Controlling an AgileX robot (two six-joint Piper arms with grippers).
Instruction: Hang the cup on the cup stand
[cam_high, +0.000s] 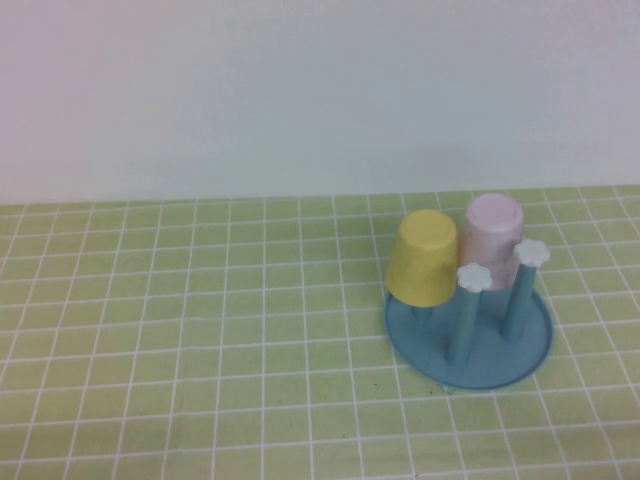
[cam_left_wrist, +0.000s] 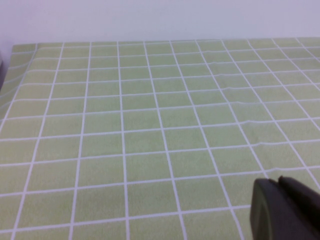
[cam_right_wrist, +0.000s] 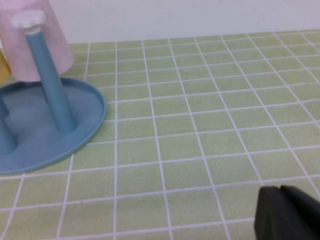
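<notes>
The desk (cam_high: 180, 340) fills the lower half of the high view; it is covered by a light green cloth with a grid of thin white lines. Behind it, a plain white wall (cam_high: 300, 90) takes the upper half of the frame.

The cup stand (cam_high: 468, 345) is in the lower right part of the high view, with its round blue base flat on the desk. Two of its blue pegs stand free at the front, each with a white flower-shaped knob (cam_high: 473, 277) on top. In the right wrist view, the stand is at the left edge of the frame, and one free peg rises in front of the pink cup.

The yellow cup (cam_high: 423, 257) sits upside down over a peg on the left side of the stand, slightly tilted. The cup (cam_high: 492, 243), pale pink, is also upside down on a peg at the back right of the stand, just beside the yellow one. Its lower part is hidden behind the front pegs.

Neither arm appears in the high view. The left hand (cam_left_wrist: 285, 210) shows only as a dark shape in the lower right corner of the left wrist view, above bare cloth; its fingers are closed together and hold nothing. The right hand (cam_right_wrist: 287, 212) is a similar dark shape in the lower right corner of the right wrist view, well apart from the stand, also closed and with nothing in it.
</notes>
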